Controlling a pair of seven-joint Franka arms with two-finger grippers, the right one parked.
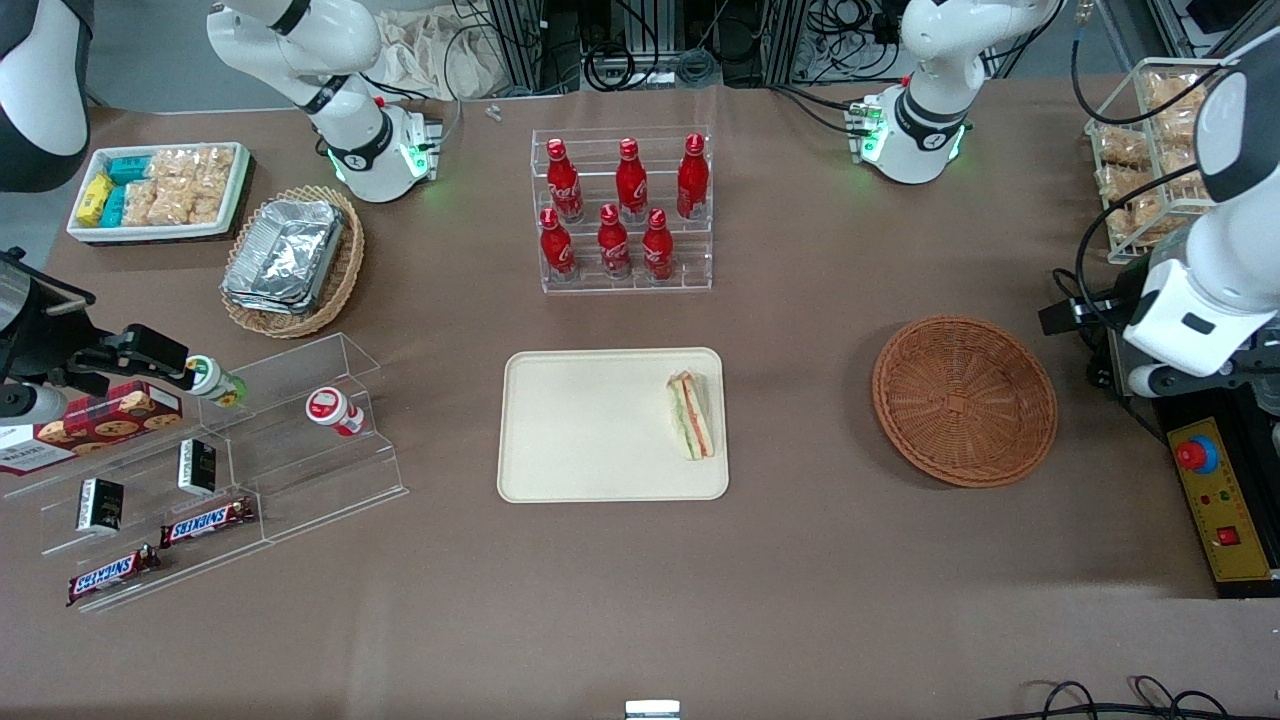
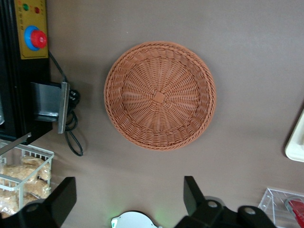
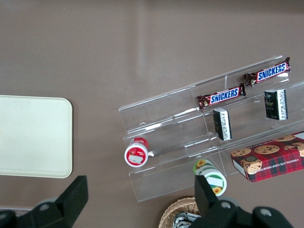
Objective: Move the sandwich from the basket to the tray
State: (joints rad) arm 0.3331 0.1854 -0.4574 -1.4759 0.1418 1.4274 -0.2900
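Sandwich lies on tray; hand, fingers apart, hovers above basket.

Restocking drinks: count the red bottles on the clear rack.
6. On the clear tiered rack: three red bottles on the higher step, three on the lower step nearer the camera. None looks hidden. The left hand hangs open above the table beside the empty reddish-brown wicker basket.

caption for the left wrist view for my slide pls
Open pincer hovers above the empty round reddish-brown wicker basket on the brown table; a cream tray corner is just visible.
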